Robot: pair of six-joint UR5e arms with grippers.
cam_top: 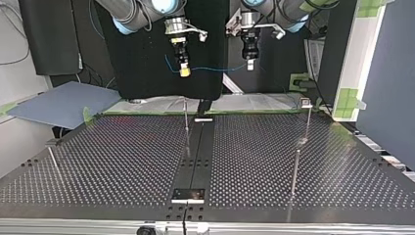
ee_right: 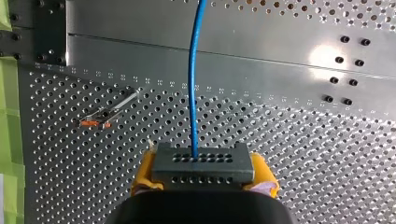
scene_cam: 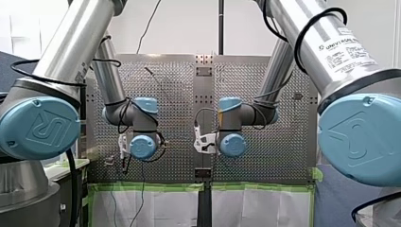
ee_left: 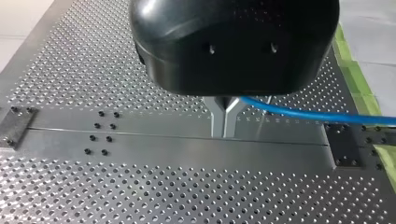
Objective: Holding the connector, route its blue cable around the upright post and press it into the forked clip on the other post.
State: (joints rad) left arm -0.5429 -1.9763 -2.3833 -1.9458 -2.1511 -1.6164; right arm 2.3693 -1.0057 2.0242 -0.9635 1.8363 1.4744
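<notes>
In the right wrist view my right gripper (ee_right: 204, 174) has its yellow pads shut on a dark grey connector (ee_right: 201, 161). The blue cable (ee_right: 193, 79) leaves the connector and runs ahead over the perforated table. In the left wrist view my left gripper (ee_left: 227, 133) has its metal fingers shut on the blue cable (ee_left: 303, 111), which trails off to one side. In the top view both grippers hang high above the table's far edge, my right gripper (cam_top: 184, 71) at the left and my left gripper (cam_top: 250, 64) at the right, with the cable (cam_top: 215, 68) sagging between them.
Thin upright posts stand on the table (cam_top: 122, 161): one near the middle (cam_top: 186, 120), one at the far right with a clip on top (cam_top: 306, 102), one nearer on the right (cam_top: 295, 169), one at the left (cam_top: 54, 159). A dark rail (cam_top: 198, 156) runs down the middle.
</notes>
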